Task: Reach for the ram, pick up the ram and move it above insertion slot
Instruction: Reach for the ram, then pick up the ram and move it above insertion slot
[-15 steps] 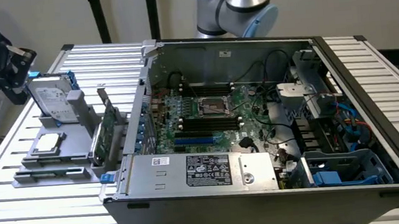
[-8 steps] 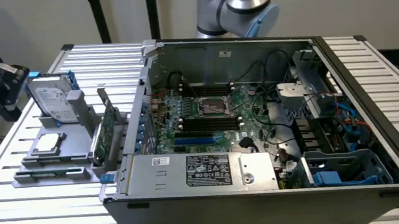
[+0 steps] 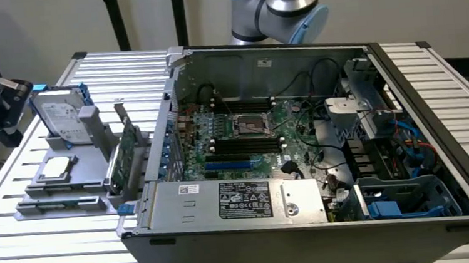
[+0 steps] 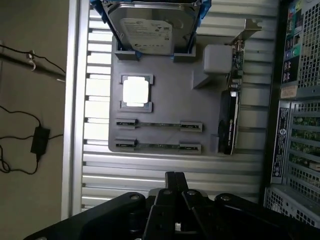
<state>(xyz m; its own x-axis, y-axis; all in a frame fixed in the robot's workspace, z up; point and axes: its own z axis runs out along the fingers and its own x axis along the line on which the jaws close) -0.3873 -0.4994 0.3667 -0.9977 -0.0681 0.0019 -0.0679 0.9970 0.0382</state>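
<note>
Gripper [image 4: 175,176]: jaws pressed together, empty, hanging over the slatted metal table [image 4: 125,172] just short of the grey holder [image 4: 165,100].

Ram [image 4: 157,146]: the stick nearest the gripper, set on its long edge in the holder and caught at each end by a small cradle. This probably leaves its middle span free to be pinched from above. Untouched.

Second stick [image 4: 157,123]: identical, parallel, just beyond the first and cradled the same way.

Processor [image 4: 136,91]: flat in a square recess, further along the holder.

Expansion card [image 4: 229,120]: on edge at the holder's side.

Hard drive [image 4: 147,27]: at the far end, propped in blue rails.

Computer case [image 3: 309,223]: on the exterior view's right, a short gap from the ram's holder, lying on its side with the panel off, so the board faces up.

Insertion slot [image 3: 244,144]: one of several parallel black sockets beside the silver processor socket [image 3: 251,125], unoccupied as far as can be judged.
</note>
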